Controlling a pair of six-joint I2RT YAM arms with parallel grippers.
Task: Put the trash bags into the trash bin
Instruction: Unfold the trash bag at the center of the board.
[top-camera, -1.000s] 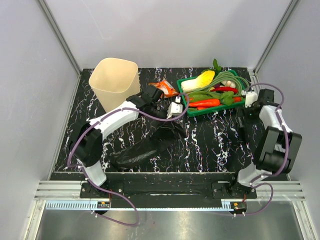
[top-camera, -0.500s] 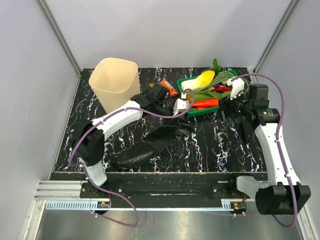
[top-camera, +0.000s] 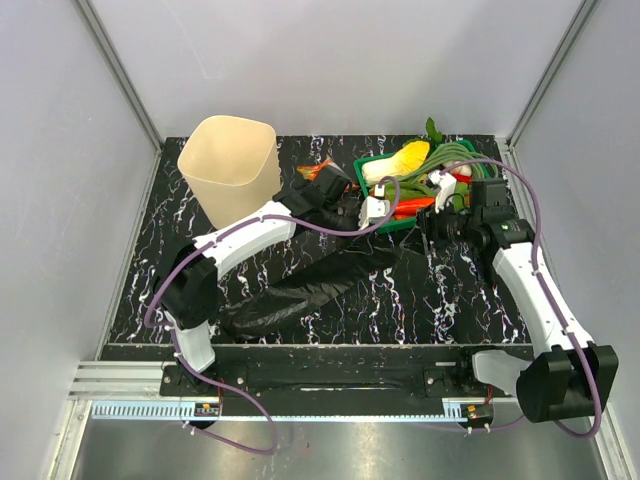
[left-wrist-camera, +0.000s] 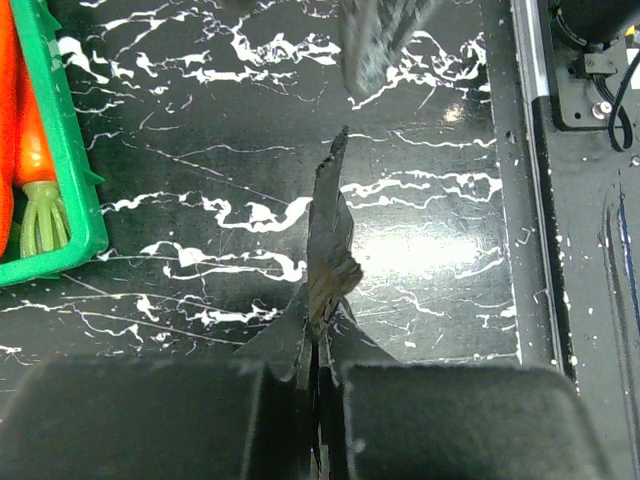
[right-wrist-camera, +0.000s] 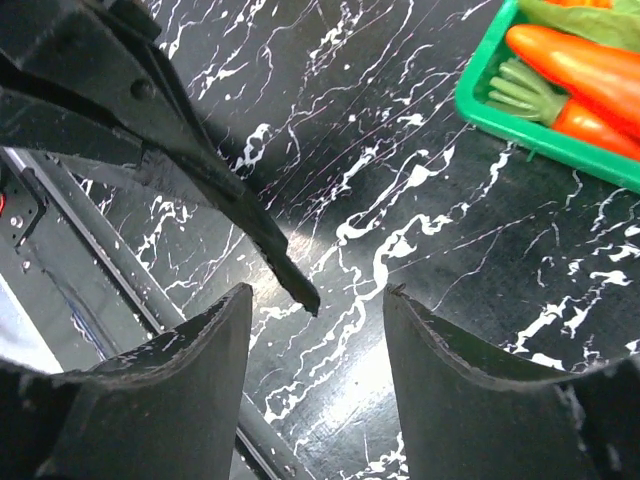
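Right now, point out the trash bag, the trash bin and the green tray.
trash bag (top-camera: 310, 287): top external view, middle of the stretched sheet.
trash bin (top-camera: 232, 195): top external view, near outer wall.
green tray (left-wrist-camera: 68, 140): left wrist view, side wall.

In the left wrist view the left gripper (left-wrist-camera: 320, 365) runs off the lower edge. The trash bag (left-wrist-camera: 326, 250) shows only as a thin strip rising from between its fingers, and the rest lies out of sight beneath. The green tray (left-wrist-camera: 72, 200) and its carrot (left-wrist-camera: 35, 150) are cut by the left edge. A dark shape (left-wrist-camera: 372, 40) at the top edge is too blurred to name.

From above, the left arm covers the bag's upper end and most of the orange wrapper (top-camera: 320, 165), and both wrists cover the tray's near rim.

In the right wrist view the tray is clipped by the corner. The black mass (right-wrist-camera: 120, 100) at upper left is cropped, and arm and bag cannot be told apart there.
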